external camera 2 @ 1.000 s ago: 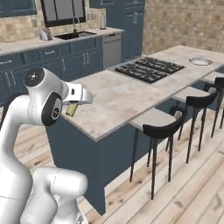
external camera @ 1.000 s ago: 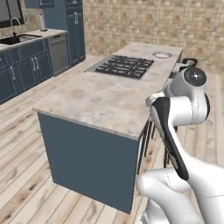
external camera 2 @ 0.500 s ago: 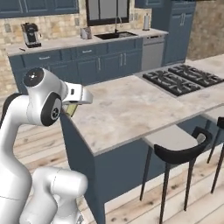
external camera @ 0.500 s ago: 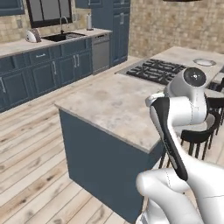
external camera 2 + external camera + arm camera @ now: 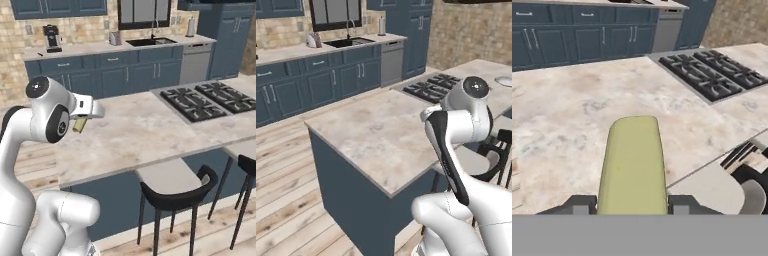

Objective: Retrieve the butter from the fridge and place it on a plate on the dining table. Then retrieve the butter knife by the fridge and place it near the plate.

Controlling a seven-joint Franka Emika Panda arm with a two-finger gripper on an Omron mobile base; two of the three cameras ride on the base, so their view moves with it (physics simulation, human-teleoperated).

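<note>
Blue cabinets line the far wall in the left base view, under a counter with a sink (image 5: 351, 42) and a toaster (image 5: 312, 40). Nearer stands the dining table (image 5: 376, 135), its beige marbled top carrying the black cooktop (image 5: 432, 86). At the far right edge a pale plate (image 5: 504, 81) lies on that top. The white arm rises at lower right, above a black stool (image 5: 496, 155).

From the right base view, the same table (image 5: 150, 127) runs across the middle, with the cooktop (image 5: 210, 100) toward its right end and two black stools (image 5: 175, 192) tucked below its near edge. A coffee machine (image 5: 51, 38) sits on the wall counter. The gripper (image 5: 80, 124) juts from the arm's head at left, clamped on the butter (image 5: 79, 125), a small olive bar raised above the table's left end.

Looking along the hand, the butter (image 5: 633, 165) stands tall in the middle, pinched at its base between the two dark fingertips (image 5: 684, 204), with the table top (image 5: 572, 105) and cooktop (image 5: 714, 72) beyond.
</note>
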